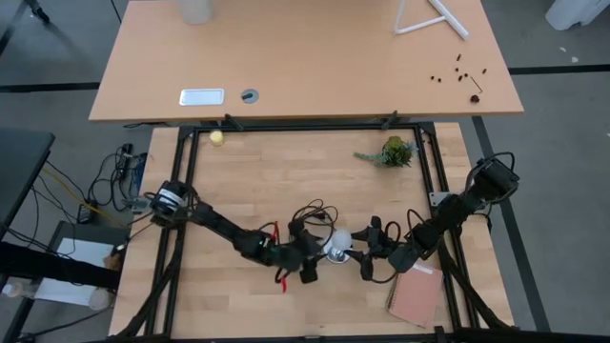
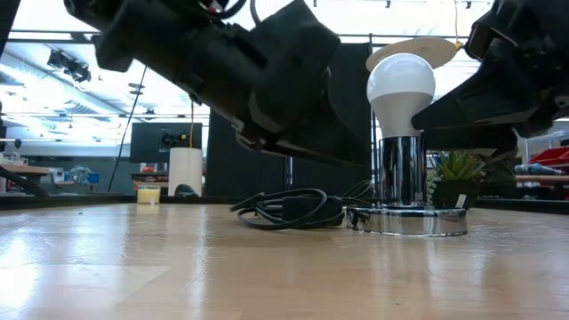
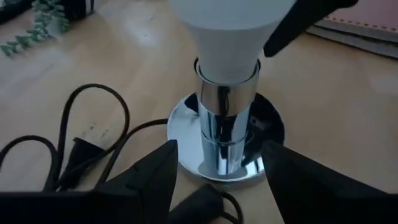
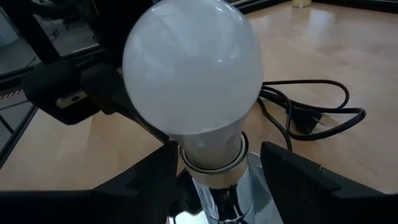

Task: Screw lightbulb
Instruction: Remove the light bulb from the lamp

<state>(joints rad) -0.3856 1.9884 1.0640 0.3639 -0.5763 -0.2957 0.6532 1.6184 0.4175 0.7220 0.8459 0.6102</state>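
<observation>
On wood tabletop (image 1: pixel 238 181), lightbulb (image 2: pixel 401 87) stands socketed between both arms' spread jaws, untouched.

One lightbulb (image 2: pixel 401 84), one socket (image 2: pixel 406 220), two claws: left claw (image 3: pixel 217 177), right claw (image 4: pixel 214 171).

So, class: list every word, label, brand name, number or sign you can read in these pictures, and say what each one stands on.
No text can be read in any view.
The lightbulb: plain white, no print showing.
The chrome socket stand: bare metal, no marking.
The small white plate on the far desk: too small to tell whether it bears any writing.
The pink notebook: cover shows no title.
</observation>
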